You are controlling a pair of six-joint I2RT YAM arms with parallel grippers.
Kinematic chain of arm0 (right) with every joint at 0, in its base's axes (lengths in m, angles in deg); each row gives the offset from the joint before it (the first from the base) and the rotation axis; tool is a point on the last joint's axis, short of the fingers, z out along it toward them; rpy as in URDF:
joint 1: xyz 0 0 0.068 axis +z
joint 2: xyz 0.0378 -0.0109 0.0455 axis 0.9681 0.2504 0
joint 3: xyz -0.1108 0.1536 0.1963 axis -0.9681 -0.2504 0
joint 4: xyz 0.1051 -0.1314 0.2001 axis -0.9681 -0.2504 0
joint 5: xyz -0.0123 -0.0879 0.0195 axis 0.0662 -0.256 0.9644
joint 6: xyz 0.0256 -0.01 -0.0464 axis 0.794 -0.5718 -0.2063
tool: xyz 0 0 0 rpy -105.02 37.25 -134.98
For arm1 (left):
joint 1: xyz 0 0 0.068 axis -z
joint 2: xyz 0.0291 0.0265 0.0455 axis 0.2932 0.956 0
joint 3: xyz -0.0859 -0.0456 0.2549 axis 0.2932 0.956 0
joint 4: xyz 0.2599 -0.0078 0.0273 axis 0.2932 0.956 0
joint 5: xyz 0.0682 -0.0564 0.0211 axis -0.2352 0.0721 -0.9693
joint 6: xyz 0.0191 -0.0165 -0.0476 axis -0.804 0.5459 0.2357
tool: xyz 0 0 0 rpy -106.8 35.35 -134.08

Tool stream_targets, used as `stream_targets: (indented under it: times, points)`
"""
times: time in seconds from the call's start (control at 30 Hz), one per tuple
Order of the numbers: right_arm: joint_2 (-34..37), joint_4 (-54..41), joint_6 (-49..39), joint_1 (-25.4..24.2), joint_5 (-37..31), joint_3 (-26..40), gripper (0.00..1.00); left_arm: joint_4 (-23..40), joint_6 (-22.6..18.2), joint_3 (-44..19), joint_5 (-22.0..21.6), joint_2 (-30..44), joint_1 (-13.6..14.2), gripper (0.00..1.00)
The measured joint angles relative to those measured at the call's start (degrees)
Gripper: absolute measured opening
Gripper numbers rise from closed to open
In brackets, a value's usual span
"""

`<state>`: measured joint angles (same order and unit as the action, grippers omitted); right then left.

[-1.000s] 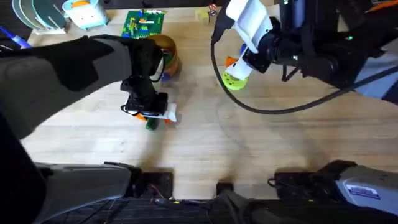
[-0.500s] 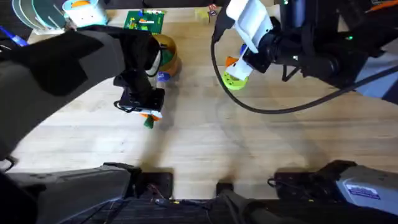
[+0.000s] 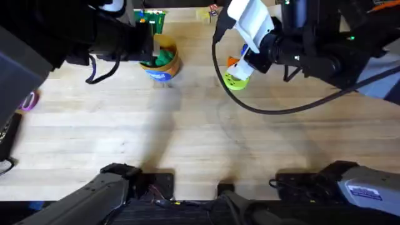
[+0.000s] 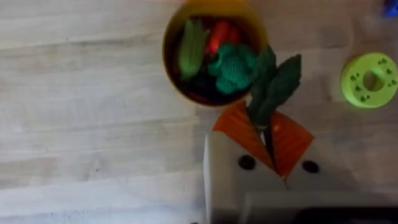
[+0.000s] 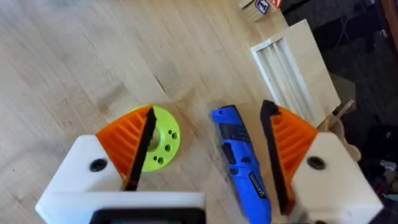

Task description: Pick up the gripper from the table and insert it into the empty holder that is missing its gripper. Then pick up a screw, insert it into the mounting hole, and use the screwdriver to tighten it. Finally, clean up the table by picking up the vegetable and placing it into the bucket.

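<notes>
Overhead view: the left arm reaches dark and blurred across the upper left of the pale wooden counter, ending over the tan bucket, whose blue-and-white label cannot be read. The right arm stretches in from the upper right, its pincer above a lime-green disc.

Left wrist view: the left pincer hangs beside the bucket's rim, its orange pads closed on the dark-green vegetable, whose leafy end leans over the bucket. Other toy vegetables lie inside.

Right wrist view: the right pincer is spread wide and holds nothing; the blue screwdriver lies on the counter between its pads, its white lettering unreadable.
</notes>
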<state>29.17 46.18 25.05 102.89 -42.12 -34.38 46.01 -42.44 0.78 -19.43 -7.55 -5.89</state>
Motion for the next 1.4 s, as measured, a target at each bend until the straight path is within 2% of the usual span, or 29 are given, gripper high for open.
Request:
stream_targets:
  times: [0.1, 0.23, 0.43, 0.6, 0.63, 0.67, 0.73, 0.8, 0.93, 1.13, 1.4]
  points:
    - [0.00, 0.00, 0.02, 0.00, 0.00, 0.00, 0.991, -5.88, -0.01, 0.00, -0.84, 0.69, -0.07, 0.019]
    - [0.00, 0.00, 0.00, 0.00, 0.00, 0.00, 0.991, -10.04, 0.00, -0.02, -3.46, 4.74, -0.65, 0.019]
    - [0.00, 0.00, 0.00, 0.00, 0.00, 0.00, 0.991, -12.71, -0.02, -0.02, -4.96, 13.84, -1.36, 0.018]
    - [0.00, 0.00, 0.00, 0.00, 0.00, 0.00, 0.991, -13.09, -1.30, -0.02, -5.10, 16.28, -1.36, 0.029]
    - [0.00, 0.00, 0.00, 0.00, 0.00, 0.00, 0.991, -13.08, -1.92, -0.02, -5.25, 16.30, -1.33, 0.113]
    - [0.00, 0.00, 0.00, 0.00, 0.00, 0.00, 0.991, -13.14, -2.02, -0.02, -5.39, 16.30, -1.33, 0.249]
    - [0.00, 0.00, 0.00, 0.00, 0.00, 0.00, 0.991, -13.55, -2.18, -0.02, -5.63, 16.28, -1.33, 0.581]
    - [0.00, 0.00, 0.02, 0.00, 0.00, 0.00, 0.991, -13.72, -2.36, -0.02, -5.84, 16.26, -1.33, 0.705]
    - [-0.14, -0.17, 2.54, 0.00, 0.00, 0.00, 0.991, -13.12, -2.56, -0.75, -5.99, 16.15, -1.33, 0.754]
    - [-5.74, -6.88, 8.01, 0.00, 0.00, 0.93, 0.991, -7.37, -2.84, -4.68, -6.05, 11.17, -0.73, 0.974]
    - [-17.45, -18.90, 12.85, 0.00, 0.00, 7.20, 0.991, 6.36, -2.88, -8.50, -6.03, -1.42, 1.50, 0.992]
